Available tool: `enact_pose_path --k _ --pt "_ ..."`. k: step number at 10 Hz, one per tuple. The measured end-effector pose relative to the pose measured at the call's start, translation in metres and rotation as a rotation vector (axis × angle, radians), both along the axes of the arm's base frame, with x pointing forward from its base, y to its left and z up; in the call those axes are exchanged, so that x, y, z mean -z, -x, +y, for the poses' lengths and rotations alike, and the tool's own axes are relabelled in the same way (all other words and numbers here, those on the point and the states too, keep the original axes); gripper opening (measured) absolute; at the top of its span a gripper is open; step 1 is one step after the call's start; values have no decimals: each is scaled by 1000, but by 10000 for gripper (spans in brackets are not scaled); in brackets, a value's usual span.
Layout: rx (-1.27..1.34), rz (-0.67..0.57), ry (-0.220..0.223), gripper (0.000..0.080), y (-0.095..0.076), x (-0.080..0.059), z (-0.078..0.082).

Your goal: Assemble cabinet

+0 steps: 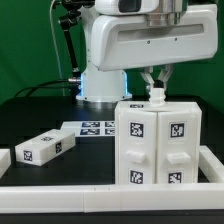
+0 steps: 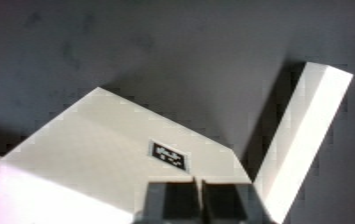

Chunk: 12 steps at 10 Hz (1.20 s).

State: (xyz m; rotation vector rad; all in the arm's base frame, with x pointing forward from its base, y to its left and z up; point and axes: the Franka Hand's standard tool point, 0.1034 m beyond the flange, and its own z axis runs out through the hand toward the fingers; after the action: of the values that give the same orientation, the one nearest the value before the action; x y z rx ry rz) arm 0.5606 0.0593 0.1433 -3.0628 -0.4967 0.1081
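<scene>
The cabinet (image 1: pixel 157 142) stands upright at the exterior view's right. It is a white boxy body with black-and-white tags on its front. My gripper (image 1: pixel 156 88) hangs straight down over the cabinet's top edge, with its fingertips at or just above the top. In the wrist view the two dark fingers (image 2: pixel 170 200) are pressed together with only a thin line between them, and nothing shows between them. Under them lies a white tagged face of the cabinet (image 2: pixel 121 140). A loose white tagged block (image 1: pixel 45 148) lies on the table at the exterior view's left.
The marker board (image 1: pixel 95 127) lies flat behind the loose block. A low white wall (image 1: pixel 100 194) runs along the front and up the right side (image 1: pixel 212 160). A long white bar (image 2: pixel 307 125) shows beside the cabinet in the wrist view. The table is black.
</scene>
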Motion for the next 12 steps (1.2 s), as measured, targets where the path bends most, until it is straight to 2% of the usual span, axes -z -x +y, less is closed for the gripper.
enact_pose_path --k 2,3,4,5,6,7,8,10,12 --pt "0 0 0 252 0 0 0" --pt "0 1 0 252 0 0 0" --pt "0 1 0 432 0 1 0" --pt "4 2 1 567 2 2 -1" --pt "41 8 9 567 13 6 -10" --pt "74 10 18 743 26 11 -20" --pt "105 1 24 785 33 14 -29" --pt "138 -8 34 796 48 25 -53" --pt "93 -39 41 796 56 31 -78"
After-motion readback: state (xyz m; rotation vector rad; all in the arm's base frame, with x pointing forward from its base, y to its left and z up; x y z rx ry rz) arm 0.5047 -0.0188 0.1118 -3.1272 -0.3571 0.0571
